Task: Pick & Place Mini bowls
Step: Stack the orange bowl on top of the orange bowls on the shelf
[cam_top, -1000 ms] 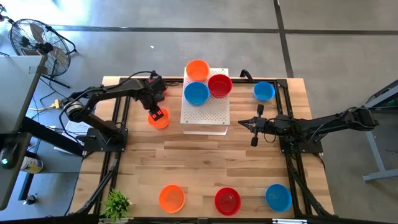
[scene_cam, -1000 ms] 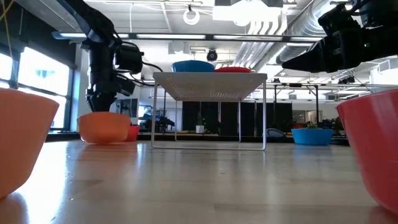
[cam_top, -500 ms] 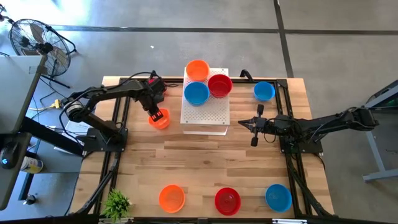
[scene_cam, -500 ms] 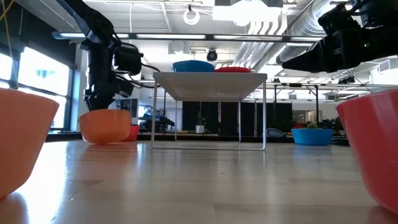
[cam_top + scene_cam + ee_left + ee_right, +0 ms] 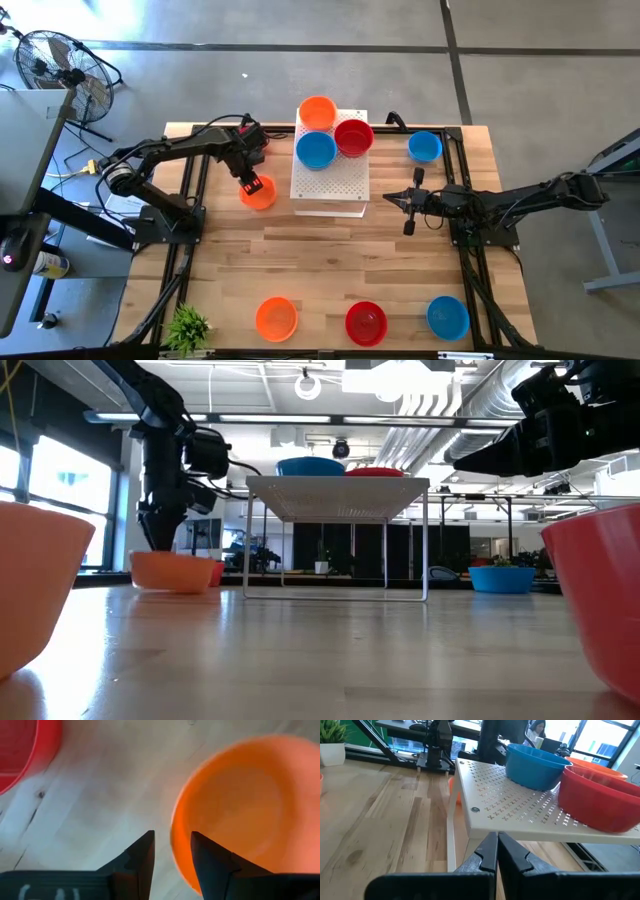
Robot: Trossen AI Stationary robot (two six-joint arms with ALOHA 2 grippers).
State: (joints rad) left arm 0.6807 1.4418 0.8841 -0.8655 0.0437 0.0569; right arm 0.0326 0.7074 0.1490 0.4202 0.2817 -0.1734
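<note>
An orange mini bowl (image 5: pixel 170 571) sits upright on its base on the table, left of the white perforated board (image 5: pixel 330 185). My left gripper (image 5: pixel 172 834) hangs open just above the bowl's near rim (image 5: pixel 175 845), pointing down, with the rim showing in the gap below its fingers. A red mini bowl (image 5: pixel 20 750) rests on the table close by. Orange (image 5: pixel 317 112), red (image 5: pixel 353 137) and blue (image 5: pixel 316 150) bowls stand on the board. My right gripper (image 5: pixel 388 199) waits shut, level, at the board's right edge.
A blue bowl (image 5: pixel 425 147) sits at the far right of the table. Orange (image 5: pixel 276 318), red (image 5: pixel 366 322) and blue (image 5: pixel 447 317) bowls line the near edge, beside a small plant (image 5: pixel 188 326). Bare wood lies between the board and that row.
My left gripper has let go of the orange bowl. The bowl, held just off the table before, has dropped onto the wood and now sits lower, below the fingertips. The gripper itself has kept its place.
</note>
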